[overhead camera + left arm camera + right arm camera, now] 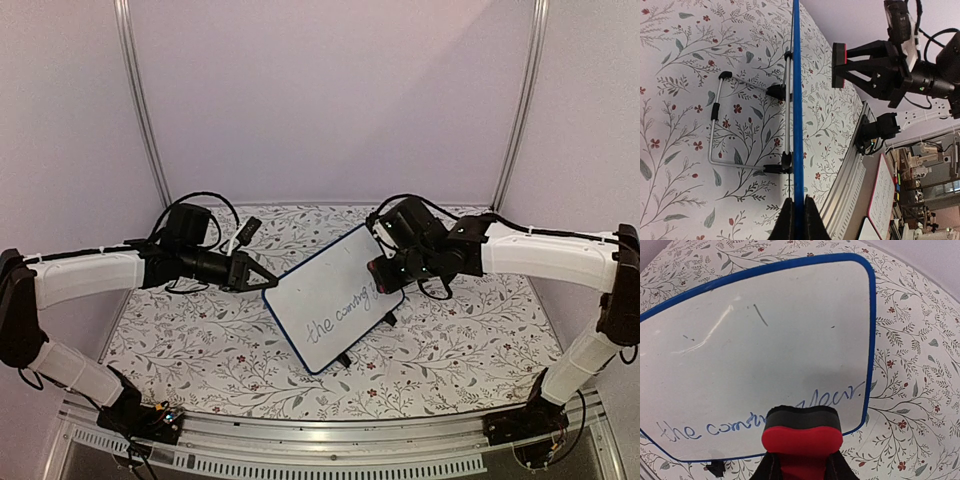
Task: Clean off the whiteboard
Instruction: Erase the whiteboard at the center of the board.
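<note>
Fingers (769,471) of the right claw (801,467) are pinching a red eraser (802,440), its dark felt facing the whiteboard (765,350). The left claw (795,217) is squeezing the board's blue frame at one side edge, bracing it. The board is standing tilted on a wire stand (715,130) near the middle of the flowered surface (200,350), between the two arms. A blue handwritten line (715,429) is running along the board's lower part, with a few stray marks higher up.

Wiping well is probably calling for the felt laid flat on one end of the line and swept along it with steady pressure. The left claw should be resisting that push, since the stand is looking light.

The left wrist view is showing the board edge-on, with a gap between felt and board. The right wrist view is hiding that gap but is showing the writing, which the left one is not.
</note>
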Robot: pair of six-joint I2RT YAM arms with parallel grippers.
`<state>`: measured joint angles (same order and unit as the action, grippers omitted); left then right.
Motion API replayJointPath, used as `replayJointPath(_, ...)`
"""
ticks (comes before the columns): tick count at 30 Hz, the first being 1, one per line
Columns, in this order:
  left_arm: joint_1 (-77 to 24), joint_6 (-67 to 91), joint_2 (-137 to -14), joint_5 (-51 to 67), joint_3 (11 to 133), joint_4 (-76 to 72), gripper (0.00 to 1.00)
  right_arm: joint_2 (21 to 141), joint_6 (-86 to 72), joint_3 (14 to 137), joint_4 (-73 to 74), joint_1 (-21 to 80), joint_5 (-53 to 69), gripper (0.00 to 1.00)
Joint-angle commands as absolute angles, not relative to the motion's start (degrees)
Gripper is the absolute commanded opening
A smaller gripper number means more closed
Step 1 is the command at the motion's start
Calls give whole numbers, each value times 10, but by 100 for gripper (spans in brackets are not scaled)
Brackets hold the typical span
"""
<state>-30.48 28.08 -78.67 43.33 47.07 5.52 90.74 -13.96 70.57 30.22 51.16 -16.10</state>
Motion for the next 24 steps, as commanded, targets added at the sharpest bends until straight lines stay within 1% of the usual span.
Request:
replayJointPath(1, -306, 270, -781, 462, 467, 34, 0, 913, -137, 699, 317, 560, -153, 21)
replayJointPath(11, -306, 269, -779, 461, 466, 33, 0, 967, -109, 716, 273, 660, -122, 22)
replayJointPath(17, -306, 269, -778, 461, 465, 33, 0, 1040, -135, 771, 307, 710, -188, 22)
replayJointPath(24, -306, 269, -773, 460, 464, 34, 0, 1070, -183, 800, 325, 737, -264, 22)
